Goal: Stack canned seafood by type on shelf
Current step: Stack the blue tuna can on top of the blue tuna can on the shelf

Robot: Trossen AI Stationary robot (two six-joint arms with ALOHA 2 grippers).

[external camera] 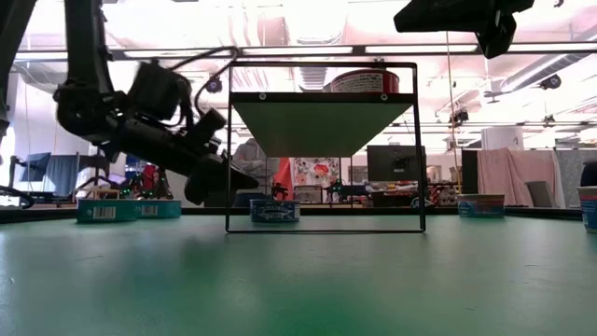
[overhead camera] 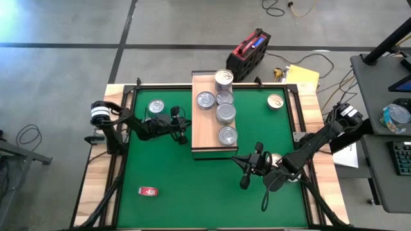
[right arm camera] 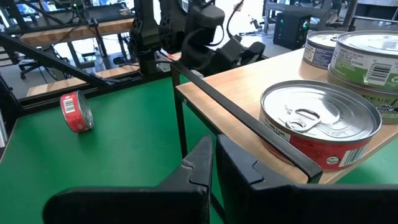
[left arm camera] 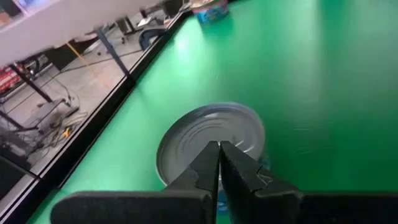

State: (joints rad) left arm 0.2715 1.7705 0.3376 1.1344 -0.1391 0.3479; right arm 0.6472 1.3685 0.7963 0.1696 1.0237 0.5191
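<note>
Seven or so round flat metal tins (overhead camera: 225, 114) already up on the long light-wood shelf with its dark frame (overhead camera: 204, 131), two pairs stacked, one at the far end; six or so more out on the green mat (overhead camera: 192, 186). Mid-task, by the look of it, between one placement and the next pickup.

Left gripper (left arm camera: 219, 163) pinched together, empty, poised just above a silver-lidded tin with ringed grooves (left arm camera: 211, 144) beside the shelf. Needs to spread its fingers wide, then drop around the tin's rim.

Right gripper (right arm camera: 212, 163) likewise closed on nothing, near the shelf's front corner, facing a red-labelled, pull-tab tin (right arm camera: 320, 127) at the board's edge. Possibly another tin under its arm, hard to tell.

Smooth, shiny lids; thin, slippery walls; matte mat.
</note>
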